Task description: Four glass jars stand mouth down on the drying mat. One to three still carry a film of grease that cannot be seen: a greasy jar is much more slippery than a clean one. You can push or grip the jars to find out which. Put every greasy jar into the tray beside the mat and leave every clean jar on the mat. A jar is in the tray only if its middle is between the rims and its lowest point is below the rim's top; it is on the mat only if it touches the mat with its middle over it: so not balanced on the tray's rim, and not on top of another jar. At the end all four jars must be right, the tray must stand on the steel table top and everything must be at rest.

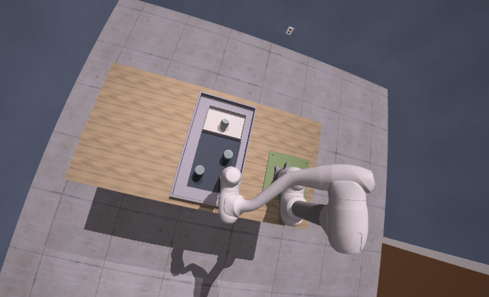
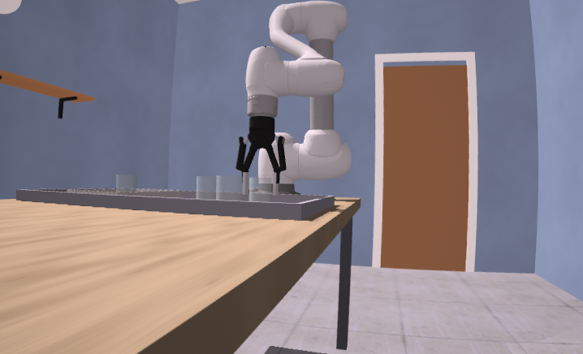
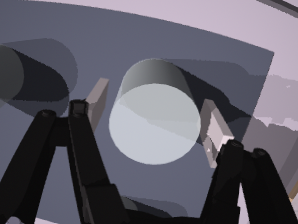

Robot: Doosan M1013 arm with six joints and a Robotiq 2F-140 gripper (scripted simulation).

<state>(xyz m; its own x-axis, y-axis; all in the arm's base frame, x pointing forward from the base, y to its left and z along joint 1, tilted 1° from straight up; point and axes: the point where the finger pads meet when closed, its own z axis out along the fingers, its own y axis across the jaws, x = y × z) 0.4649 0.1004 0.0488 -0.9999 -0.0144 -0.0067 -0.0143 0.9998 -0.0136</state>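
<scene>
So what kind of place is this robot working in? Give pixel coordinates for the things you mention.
Perhaps a small test room set up like a washing-up area: an arm bolted to a green plate (image 1: 274,156), glass jars on a dark drying mat (image 1: 211,147) (image 3: 225,55), and a plain wooden table (image 1: 135,121) (image 2: 87,263).

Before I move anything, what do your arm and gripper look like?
The arm is smooth off-white with rounded joints, a grey link section and a grey collar above the gripper. The gripper is black, with two angular linkage fingers ending in flat, pale grey-pink pads. I can make out no cables or lettering.
</scene>
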